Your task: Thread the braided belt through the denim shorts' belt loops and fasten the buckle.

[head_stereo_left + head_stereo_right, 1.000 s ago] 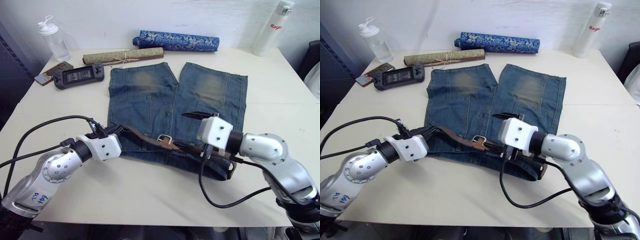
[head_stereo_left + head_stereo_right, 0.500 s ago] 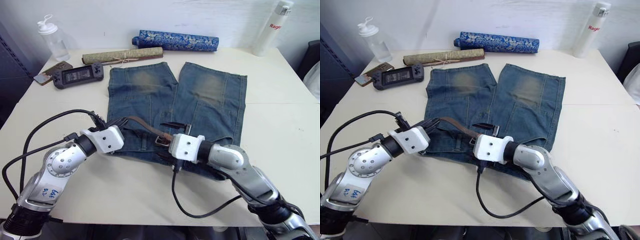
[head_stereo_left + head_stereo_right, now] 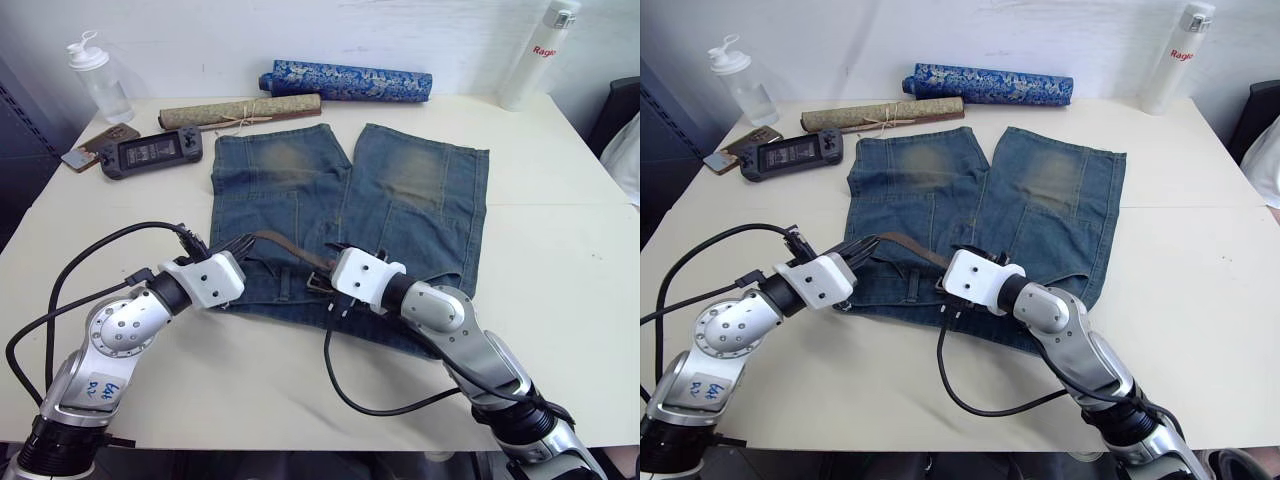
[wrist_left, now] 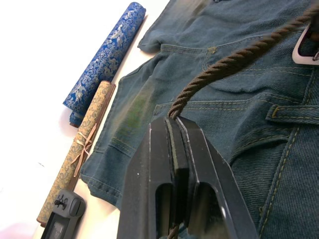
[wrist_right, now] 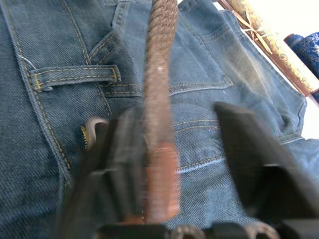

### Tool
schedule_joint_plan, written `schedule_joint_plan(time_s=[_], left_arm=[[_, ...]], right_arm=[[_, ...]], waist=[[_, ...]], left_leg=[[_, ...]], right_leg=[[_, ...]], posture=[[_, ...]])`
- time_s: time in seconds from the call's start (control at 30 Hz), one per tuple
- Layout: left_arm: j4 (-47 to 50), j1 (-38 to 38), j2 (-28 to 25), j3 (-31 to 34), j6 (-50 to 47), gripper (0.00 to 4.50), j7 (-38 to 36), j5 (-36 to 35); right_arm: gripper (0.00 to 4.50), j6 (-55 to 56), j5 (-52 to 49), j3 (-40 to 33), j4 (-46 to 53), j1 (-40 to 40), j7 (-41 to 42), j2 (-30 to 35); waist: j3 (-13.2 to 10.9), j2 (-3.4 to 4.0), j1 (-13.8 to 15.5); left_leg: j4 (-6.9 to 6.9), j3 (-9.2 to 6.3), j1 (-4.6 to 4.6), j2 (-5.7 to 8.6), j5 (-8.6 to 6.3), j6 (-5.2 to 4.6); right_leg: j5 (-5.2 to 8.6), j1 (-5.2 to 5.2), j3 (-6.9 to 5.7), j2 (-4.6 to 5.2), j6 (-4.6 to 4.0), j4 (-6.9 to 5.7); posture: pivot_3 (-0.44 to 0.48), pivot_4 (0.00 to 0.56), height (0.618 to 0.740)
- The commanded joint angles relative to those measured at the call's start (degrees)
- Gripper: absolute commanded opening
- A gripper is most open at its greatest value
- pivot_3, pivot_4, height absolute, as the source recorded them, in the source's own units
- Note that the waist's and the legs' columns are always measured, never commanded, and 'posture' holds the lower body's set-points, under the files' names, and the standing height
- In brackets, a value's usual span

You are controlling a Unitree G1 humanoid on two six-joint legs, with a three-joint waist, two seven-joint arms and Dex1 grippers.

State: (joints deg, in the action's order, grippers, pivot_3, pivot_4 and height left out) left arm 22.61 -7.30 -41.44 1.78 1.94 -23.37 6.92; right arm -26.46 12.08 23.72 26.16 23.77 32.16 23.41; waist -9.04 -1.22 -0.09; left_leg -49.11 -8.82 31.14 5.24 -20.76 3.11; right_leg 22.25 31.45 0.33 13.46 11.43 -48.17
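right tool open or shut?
Open: in the right wrist view the right tool's fingers stand apart, with the braided belt running between them.

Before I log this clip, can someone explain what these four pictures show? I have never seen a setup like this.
This is a humanoid robot with two arms, each ending in a black two-fingered pincer. The two wide pictures come from cameras in its head, looking down at a pale table; the two close-ups come from cameras on its wrists. On the table lie faded blue denim shorts, two rolled scrolls, a game console and two bottles. The left pincer is shut on a dark-brown braided belt, which runs toward its square silver buckle. The right pincer is open, its fingers on either side of the belt near that buckle.
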Motion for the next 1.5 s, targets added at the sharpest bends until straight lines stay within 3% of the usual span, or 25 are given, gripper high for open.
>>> schedule_joint_plan(time_s=[0.03,0.07,0.2,0.33,0.43,0.53,0.57,0.67,0.73,0.83,0.9,1.03,1.17,1.5], left_arm=[[2.9,-0.3,0.3,2.5,1.2,0.00,-0.3,-0.3],[2.9,-0.2,0.6,2.8,1.4,0.00,-0.2,-0.4],[3.3,0.0,1.6,3.6,1.1,0.00,-0.3,-1.2],[6.3,1.0,4.4,4.2,-7.1,0.00,-1.3,-4.8],[11.4,-0.2,8.0,7.9,-18.5,1.00,-1.5,-15.6],[17.6,0.5,6.3,11.4,-35.8,2.41,-4.6,-29.1],[18.8,1.1,6.3,15.8,-41.3,2.81,-4.1,-40.1],[16.5,1.1,5.2,27.3,-52.1,2.81,1.6,-67.7],[12.8,2.8,3.8,31.7,-54.0,2.81,6.3,-83.0],[11.3,7.8,3.9,30.3,-51.5,2.81,14.6,-104.1],[10.7,10.3,7.1,26.0,-47.2,2.81,24.4,-112.5],[9.6,10.3,15.7,16.4,-38.5,2.81,42.4,-119.6],[9.4,6.8,22.2,11.9,-33.0,2.81,51.6,-119.9],[7.3,-0.1,24.0,8.0,-30.9,2.81,56.7,-119.9]], right_arm=[[0.39,-0.3,0.8,-1.1,1.3,0.4,-1.1,-0.9],[0.02,-0.3,0.9,-1.1,1.3,0.4,-1.0,-0.9],[0.02,-0.1,1.1,-1.3,1.1,0.7,-1.0,-0.8],[0.02,3.4,2.1,-1.2,0.4,2.0,-1.1,0.0],[0.00,7.4,3.7,-0.4,-0.9,2.7,-0.9,1.0],[0.00,10.0,4.9,0.0,-2.1,3.0,-1.0,1.2],[0.00,11.0,5.5,0.2,-2.8,3.2,-1.2,1.2],[0.00,13.7,7.3,0.4,-4.7,3.7,-2.0,0.9],[0.00,15.0,8.4,0.6,-6.0,4.0,-2.8,0.2],[0.00,17.5,9.9,1.2,-7.9,4.3,-4.0,-1.0],[0.00,19.3,10.7,1.4,-9.0,4.5,-4.8,-1.8],[0.00,22.6,12.1,1.3,-10.1,4.5,-5.6,-2.5],[0.00,25.5,12.8,1.2,-10.3,4.3,-5.7,-2.8],[0.00,27.7,13.0,0.9,-10.7,4.0,-4.4,-3.1]], waist=[[0.0,0.00,0.0],[0.0,0.00,0.0],[0.0,0.00,0.0],[0.0,0.00,-0.2],[0.0,-0.01,-0.1],[0.0,-0.04,-0.3],[0.0,-0.04,-0.4],[0.0,-0.04,-0.7],[0.0,-0.05,-0.9],[0.0,-0.05,-1.2],[0.1,-0.05,-1.3],[0.1,-0.09,-0.7],[0.1,-0.17,0.1],[0.2,-0.26,0.0]], left_leg=[[0.00,0.00,0.00,0.00,0.00,0.00],[0.00,0.00,0.00,0.00,0.00,0.00],[0.00,0.00,0.00,0.00,0.00,0.00],[-0.01,0.00,-0.01,0.01,0.01,0.01],[-0.02,-0.03,0.00,0.01,0.01,0.01],[-0.01,-0.09,-0.02,0.00,0.05,0.08],[0.01,-0.09,-0.05,0.00,0.05,0.08],[0.01,-0.27,-0.07,-0.02,0.06,0.09],[0.00,-0.55,-0.07,-0.04,0.08,0.13],[-0.06,-0.54,-0.07,-0.03,0.08,0.14],[-0.17,-0.54,0.00,-0.03,0.08,0.15],[-0.59,-0.16,0.09,0.00,0.02,0.08],[-1.09,0.03,0.15,0.08,-0.29,-0.07],[-1.19,0.21,0.11,0.05,-0.36,-0.07]], right_leg=[[0.00,0.00,0.00,0.00,0.00,0.00],[0.00,0.00,0.00,0.00,0.00,-0.01],[0.01,0.01,0.00,0.00,-0.01,-0.03],[0.01,0.01,0.02,0.00,-0.01,-0.06],[0.01,0.03,0.00,-0.01,-0.01,-0.12],[0.06,0.04,0.00,-0.03,-0.05,-0.19],[0.07,0.04,0.01,-0.03,-0.07,-0.20],[0.13,0.05,0.00,-0.03,-0.13,-0.28],[0.16,0.08,0.01,-0.01,-0.17,-0.33],[0.22,0.11,0.06,0.05,-0.27,-0.44],[0.24,0.14,0.07,0.09,-0.31,-0.50],[0.26,0.14,0.11,0.20,-0.34,-0.79],[0.42,0.13,0.13,0.12,-0.51,-1.13],[1.04,0.17,0.20,0.08,-1.36,-1.38]], posture=[[0.000,0.150,0.637],[0.000,0.150,0.637],[0.000,0.150,0.637],[0.000,0.150,0.637],[0.000,0.150,0.637],[0.000,0.150,0.637],[0.000,0.150,0.637],[0.000,0.150,0.637],[0.000,0.150,0.637],[0.000,0.150,0.637],[0.000,0.150,0.637],[0.000,0.150,0.637],[0.000,0.150,0.637],[0.000,0.150,0.637]])
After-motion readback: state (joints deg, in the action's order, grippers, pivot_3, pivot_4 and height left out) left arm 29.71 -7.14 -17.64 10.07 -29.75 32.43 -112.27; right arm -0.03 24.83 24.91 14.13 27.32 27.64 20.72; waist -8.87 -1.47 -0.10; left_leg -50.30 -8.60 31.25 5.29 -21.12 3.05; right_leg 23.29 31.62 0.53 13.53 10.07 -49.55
